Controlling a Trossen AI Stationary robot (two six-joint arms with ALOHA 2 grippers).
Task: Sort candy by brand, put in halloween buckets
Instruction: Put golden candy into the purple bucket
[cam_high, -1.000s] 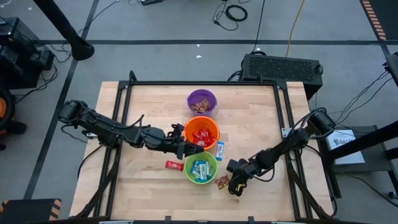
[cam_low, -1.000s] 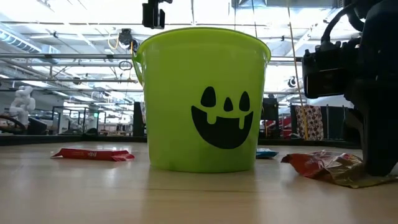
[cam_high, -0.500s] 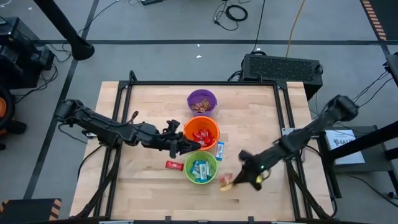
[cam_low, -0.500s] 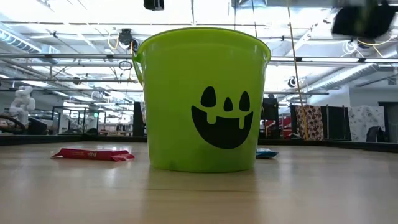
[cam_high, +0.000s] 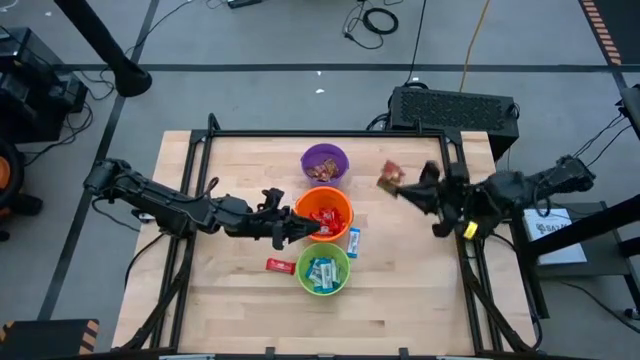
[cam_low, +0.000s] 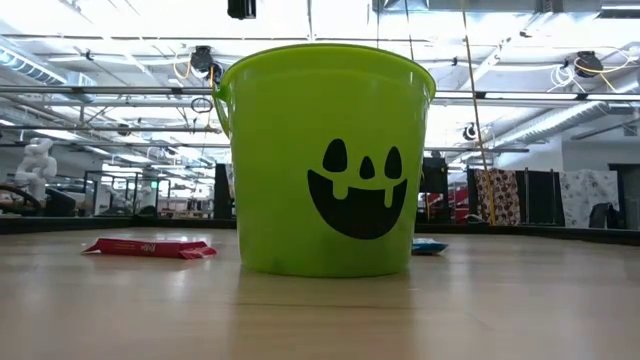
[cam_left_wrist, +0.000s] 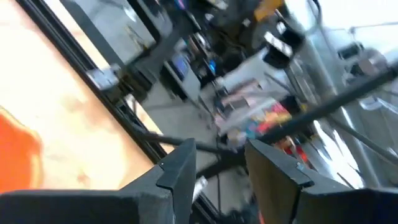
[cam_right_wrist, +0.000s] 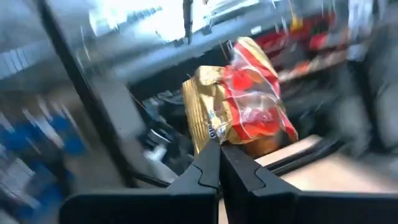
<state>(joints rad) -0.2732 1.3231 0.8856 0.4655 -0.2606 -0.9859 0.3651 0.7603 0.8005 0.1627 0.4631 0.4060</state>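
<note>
Three buckets mid-counter. Right gripper (cam_right_wrist: 219, 163) jaws pinching brown/orange candy (cam_high: 389, 177) aloft beside purple bucket (cam_high: 324, 162), likely its brand's home. Left gripper (cam_high: 300, 229) at orange bucket (cam_high: 325, 214) rim, jaws spread, empty.

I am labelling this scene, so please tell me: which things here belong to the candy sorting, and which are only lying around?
Belonging to the job:
- round purple plastic bucket
- round orange plastic bucket
- round light green plastic bucket
- red wrapped bar on the table
- blue-and-white wrapped bar
- brown-and-red wrapped candy held by the right gripper
- left gripper

Just lying about:
- black box behind the table
- floor cables
</note>
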